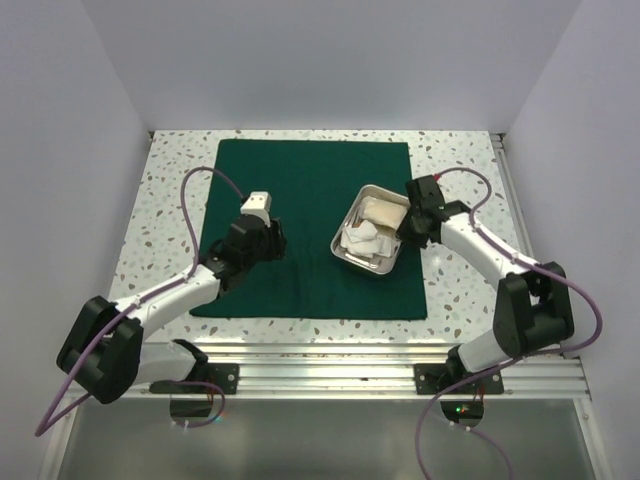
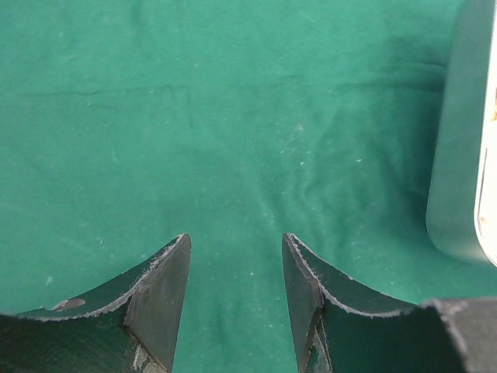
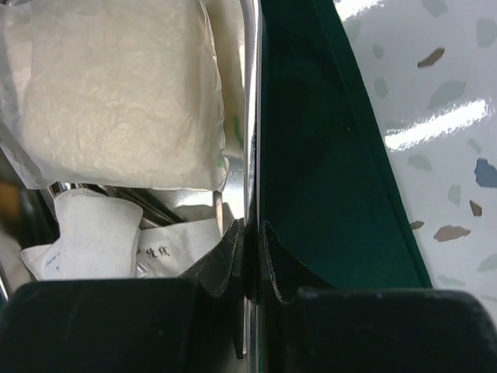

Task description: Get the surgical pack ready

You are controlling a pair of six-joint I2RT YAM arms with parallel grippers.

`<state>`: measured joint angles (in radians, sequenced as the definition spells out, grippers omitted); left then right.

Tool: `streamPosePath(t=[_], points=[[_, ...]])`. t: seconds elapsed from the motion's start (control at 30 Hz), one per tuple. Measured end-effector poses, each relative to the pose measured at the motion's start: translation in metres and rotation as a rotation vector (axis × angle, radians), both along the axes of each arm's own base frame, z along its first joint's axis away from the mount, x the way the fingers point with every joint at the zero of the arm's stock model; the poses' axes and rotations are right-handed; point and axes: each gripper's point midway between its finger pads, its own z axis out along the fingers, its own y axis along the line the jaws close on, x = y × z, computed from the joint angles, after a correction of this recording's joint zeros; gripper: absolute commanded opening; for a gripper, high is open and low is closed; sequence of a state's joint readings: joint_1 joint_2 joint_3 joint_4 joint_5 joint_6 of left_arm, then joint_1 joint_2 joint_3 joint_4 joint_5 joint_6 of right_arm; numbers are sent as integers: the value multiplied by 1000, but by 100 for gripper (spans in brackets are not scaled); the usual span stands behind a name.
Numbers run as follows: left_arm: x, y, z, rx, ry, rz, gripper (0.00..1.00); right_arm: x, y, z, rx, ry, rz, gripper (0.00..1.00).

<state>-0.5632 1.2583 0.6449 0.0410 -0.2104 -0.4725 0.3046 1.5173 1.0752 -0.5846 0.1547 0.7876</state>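
On the table (image 1: 170, 200) the dark green drape (image 1: 300, 190) lies spread flat and unfolded, all four edges open.

Findings:
- The steel tray (image 1: 372, 188) stands on the right half of the drape, turned askew to the cloth's edges and close to its right border.
- The tray is loaded. A large gauze pad (image 3: 116, 93) lies at its far end, with a smaller folded white pad (image 3: 93, 225) and a printed paper packet (image 3: 171, 252) nearer me. Something shiny lies beneath them; I cannot confirm scissors or forceps.
- My right pincer (image 3: 250, 233) is clamped narrow on the tray's right wall, one finger inside and one outside, with the thin steel pinched between them.
- My left pincer (image 2: 235, 241) stands partly open above bare drape, left of the tray and apart from it. It has nothing between its fingers; the tray's rounded corner shows at the right edge of its wrist view.

Assessment: laying out the cloth and filling the tray appear done. As I judge it, the step in hand is positioning the tray by its wall, probably toward the middle of the drape and square to it. Wrapping has not begun: no corner or edge is folded over the tray, so closing the bundle is outstanding. The grip on so thin a wall could tip the tray and spill the pads.
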Motion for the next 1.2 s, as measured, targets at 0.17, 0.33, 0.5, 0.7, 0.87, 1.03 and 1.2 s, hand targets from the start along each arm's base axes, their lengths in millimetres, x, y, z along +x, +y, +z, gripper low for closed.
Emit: streamPosePath(t=[0.17,0.33,0.5,0.7,0.87,1.03,1.2], points=[[-2,4,-5,10,10,18,55,-14,6,-12,16,-10,-106,0],[-4,7,-10,20,17,25,55,-22,16,-24,19,-12,-150,0],[-3,9,-9,23,14,35,56,-23,35,-32,43,-19,-142,0],[-1,13,-9,25,11,67,58,-30,56,-48,51,-26,-134,20],[1,20,-11,29,15,98,69,-24,62,-47,89,-58,-152,59],[0,35,-15,40,37,168,100,-20,64,-35,113,-106,-135,64],[-5,66,-11,44,59,286,100,-3,48,-15,97,-154,-88,63]])
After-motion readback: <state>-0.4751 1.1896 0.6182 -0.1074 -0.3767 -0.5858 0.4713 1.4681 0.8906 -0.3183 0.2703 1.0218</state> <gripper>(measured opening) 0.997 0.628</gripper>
